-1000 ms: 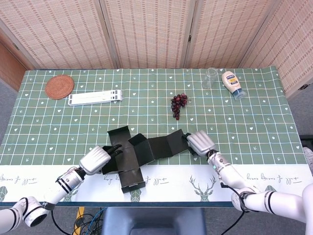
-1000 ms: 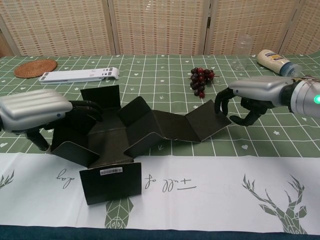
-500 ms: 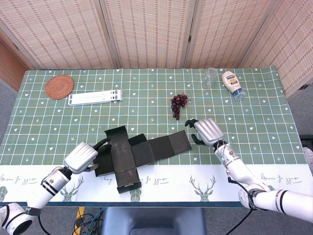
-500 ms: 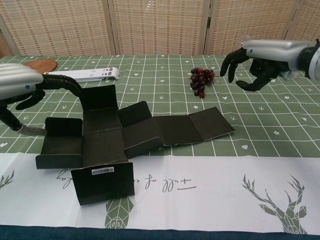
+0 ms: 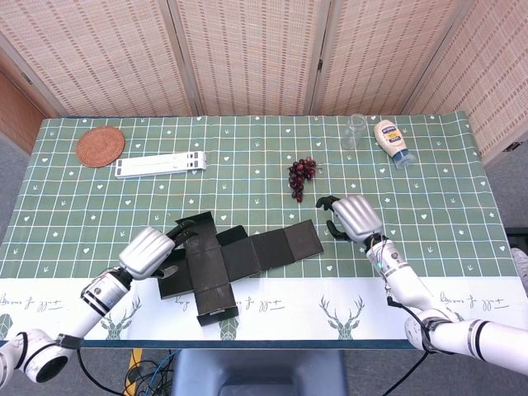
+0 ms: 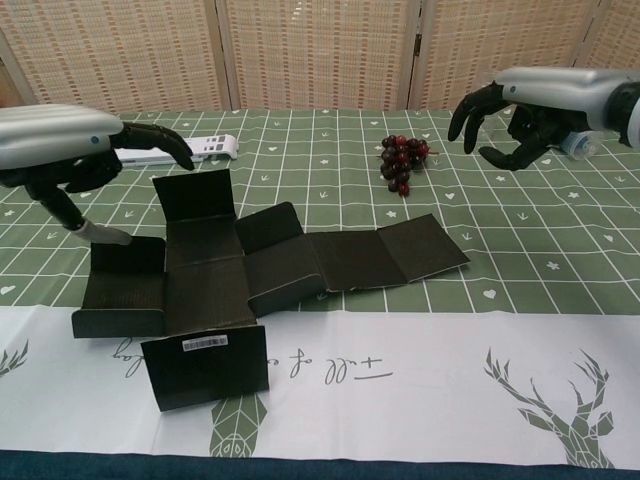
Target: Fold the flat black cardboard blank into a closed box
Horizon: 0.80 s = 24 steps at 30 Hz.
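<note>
black cardboard blank point(image 5: 239, 256) flat, left hand point(image 5: 148, 251) open above

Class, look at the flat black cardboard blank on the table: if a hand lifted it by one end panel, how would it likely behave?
The black cardboard blank would probably sag at its creases, since several flaps already stand up along fold lines. It looks thin, so likely light and easy to slide on the tablecloth. Each panel between the creases seems flat, so probably fairly stiff.

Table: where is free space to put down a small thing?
Free: between the stand and grapes; the right end past the right hand; the white strip right of the blank. Crowded: around the glass and bottle.
</note>
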{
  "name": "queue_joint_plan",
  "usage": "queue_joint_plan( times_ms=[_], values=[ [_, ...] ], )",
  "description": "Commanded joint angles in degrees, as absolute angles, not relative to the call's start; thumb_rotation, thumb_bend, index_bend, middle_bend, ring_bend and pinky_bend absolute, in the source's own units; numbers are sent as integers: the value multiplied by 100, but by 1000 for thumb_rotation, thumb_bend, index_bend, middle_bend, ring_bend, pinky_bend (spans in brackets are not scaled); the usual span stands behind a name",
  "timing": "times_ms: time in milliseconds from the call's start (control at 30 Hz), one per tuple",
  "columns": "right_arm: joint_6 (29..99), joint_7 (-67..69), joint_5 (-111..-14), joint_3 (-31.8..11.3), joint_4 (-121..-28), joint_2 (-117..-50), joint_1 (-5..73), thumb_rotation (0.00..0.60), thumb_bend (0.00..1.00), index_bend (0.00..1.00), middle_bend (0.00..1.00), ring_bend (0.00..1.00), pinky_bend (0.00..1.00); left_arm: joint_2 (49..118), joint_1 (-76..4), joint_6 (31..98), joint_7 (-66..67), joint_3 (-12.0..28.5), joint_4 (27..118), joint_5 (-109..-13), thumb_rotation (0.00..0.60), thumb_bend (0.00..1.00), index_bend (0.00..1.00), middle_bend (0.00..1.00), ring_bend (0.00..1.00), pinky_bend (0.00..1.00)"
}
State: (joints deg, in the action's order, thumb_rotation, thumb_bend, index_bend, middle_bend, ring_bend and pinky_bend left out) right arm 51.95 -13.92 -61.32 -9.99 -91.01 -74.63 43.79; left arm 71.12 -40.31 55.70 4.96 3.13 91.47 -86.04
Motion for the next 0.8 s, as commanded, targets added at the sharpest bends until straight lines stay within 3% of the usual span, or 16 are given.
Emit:
queue_joint_plan(
  times_ms=[33, 200, 367, 633, 800],
  values=[
    [5208, -1399, -6128, -1012, -9103, -7456, 4379, 600, 572, 276, 357, 898, 1000, 7262, -4302, 5128, 266, 485, 8985, -8293, 600, 224, 194, 135, 814, 877],
    [5224, -1395, -6112, -1037, -9116, -7450, 4375, 600, 580, 275, 357, 898, 1000, 7356, -4598, 4591, 150, 618, 8816, -7967, 579, 411, 190, 135, 825, 894],
    [5227, -1384, -6121, -1034, -9114, -7457, 4365, 600, 589, 274, 357, 898, 1000, 7454, -4846, 4073, 334, 684, 8612, -7485, 385, 505, 170, 136, 825, 898],
    [5201, -1302, -6157, -1011, -9044, -7463, 4329, 600, 594, 274, 357, 898, 1000, 7449, -5186, 3505, 907, 705, 8400, -6407, 137, 528, 183, 135, 829, 905],
    [5193, -1233, -6203, -995, -9006, -7468, 4300, 600, 598, 274, 357, 898, 1000, 7501, -5399, 3418, 1383, 637, 8164, -5731, 64, 528, 193, 136, 830, 906]
  ],
)
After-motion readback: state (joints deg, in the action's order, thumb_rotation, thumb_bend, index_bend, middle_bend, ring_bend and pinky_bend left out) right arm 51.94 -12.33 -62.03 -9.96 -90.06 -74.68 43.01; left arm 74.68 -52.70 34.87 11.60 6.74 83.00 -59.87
